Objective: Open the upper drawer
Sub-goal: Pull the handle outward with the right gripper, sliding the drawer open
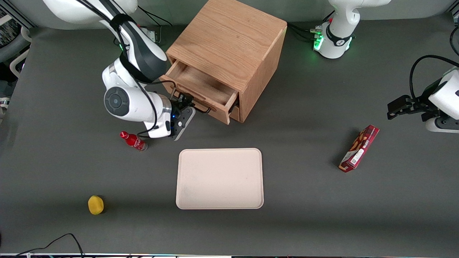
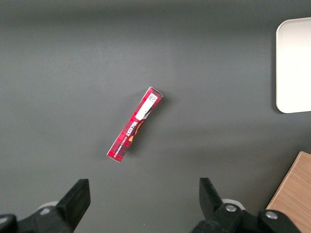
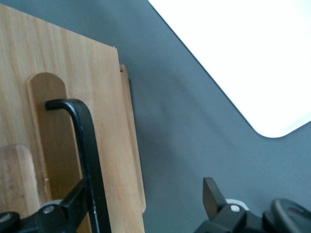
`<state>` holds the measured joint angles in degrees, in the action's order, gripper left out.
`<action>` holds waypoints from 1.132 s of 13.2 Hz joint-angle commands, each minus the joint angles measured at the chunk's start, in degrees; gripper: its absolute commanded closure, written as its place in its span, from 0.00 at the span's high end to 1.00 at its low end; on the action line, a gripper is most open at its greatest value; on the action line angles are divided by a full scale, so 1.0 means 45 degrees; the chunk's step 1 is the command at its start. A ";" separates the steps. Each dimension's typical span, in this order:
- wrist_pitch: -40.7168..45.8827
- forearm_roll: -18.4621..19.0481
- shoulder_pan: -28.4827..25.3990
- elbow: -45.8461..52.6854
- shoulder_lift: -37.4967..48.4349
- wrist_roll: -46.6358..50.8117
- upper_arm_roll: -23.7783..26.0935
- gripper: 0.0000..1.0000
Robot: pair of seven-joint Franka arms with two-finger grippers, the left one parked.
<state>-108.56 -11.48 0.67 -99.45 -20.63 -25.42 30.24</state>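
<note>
Gripper (image 1: pixel 183 104) is positioned at upper drawer (image 1: pixel 200 87) front, drawer pulled out of cabinet (image 1: pixel 229 43). Tray (image 1: pixel 219 178) is found nearer cam than gripper; bottle (image 1: pixel 133 141) close beside it; box (image 1: pixel 359 148) well off toward parked arm.

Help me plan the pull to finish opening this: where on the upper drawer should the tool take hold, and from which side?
Grip the thin black bar handle on the upper drawer. It stands off the wooden front, so a finger fits each side. Come from in front of the drawer, where the tool now sits, open, with one finger beside the bar.
</note>
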 commanded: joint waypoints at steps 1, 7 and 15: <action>0.0493 0.0286 -0.0050 0.0927 -0.0572 -0.0889 -0.0390 1.00; 0.0512 0.0830 -0.0050 0.2019 -0.1312 -0.1850 -0.0881 1.00; 0.0979 0.1692 -0.0070 0.3758 -0.2563 -0.2552 -0.1407 1.00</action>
<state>-106.56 -5.32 0.73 -87.12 -29.43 -34.73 25.03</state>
